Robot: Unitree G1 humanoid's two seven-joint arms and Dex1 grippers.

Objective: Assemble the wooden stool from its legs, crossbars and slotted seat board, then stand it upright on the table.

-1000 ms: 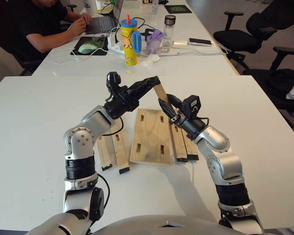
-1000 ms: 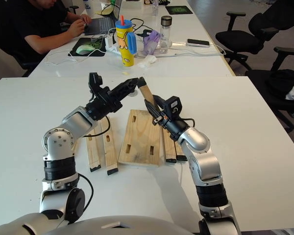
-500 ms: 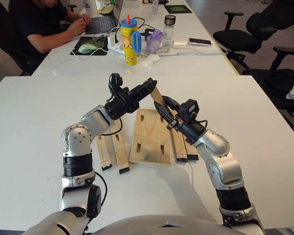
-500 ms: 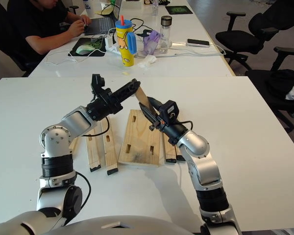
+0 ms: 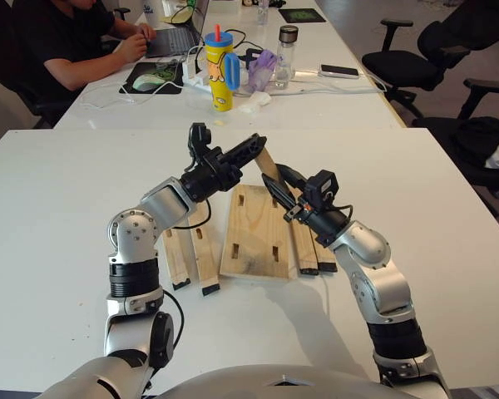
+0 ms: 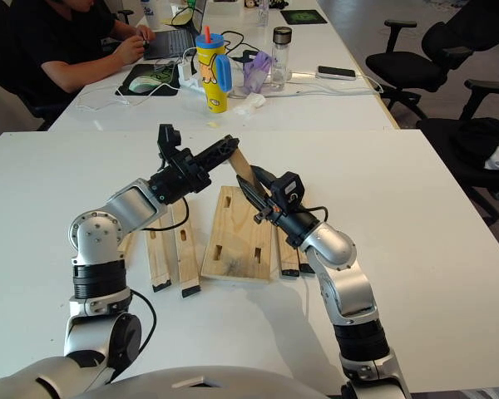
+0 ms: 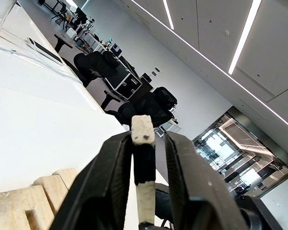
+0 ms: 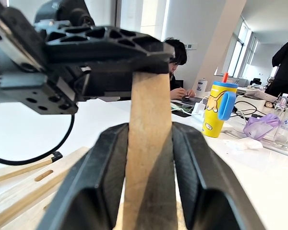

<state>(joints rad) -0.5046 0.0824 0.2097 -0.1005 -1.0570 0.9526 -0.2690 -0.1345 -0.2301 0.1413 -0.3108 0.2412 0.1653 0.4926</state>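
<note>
A short wooden stool piece (image 5: 270, 164) is held tilted in the air over the far end of the slotted seat board (image 5: 256, 229), which lies flat on the white table (image 5: 58, 216). My left gripper (image 5: 255, 146) is shut on its upper end, seen end-on in the left wrist view (image 7: 143, 158). My right gripper (image 5: 276, 183) is shut on its lower part, the wood (image 8: 146, 143) pressed between both fingers (image 8: 105, 167). Two leg pieces (image 5: 191, 249) lie left of the board, and more pieces (image 5: 309, 245) lie along its right edge under my right arm.
On the table behind stand a yellow cup (image 5: 221, 73), a bottle (image 5: 286, 50), a phone (image 5: 339, 71) and cables. A person works at a laptop at the far left. Office chairs (image 5: 416, 62) stand to the right. Bare tabletop lies on both sides.
My right gripper has shifted a little to the left with the wooden piece between its fingers. The board and the loose pieces lie as before.
</note>
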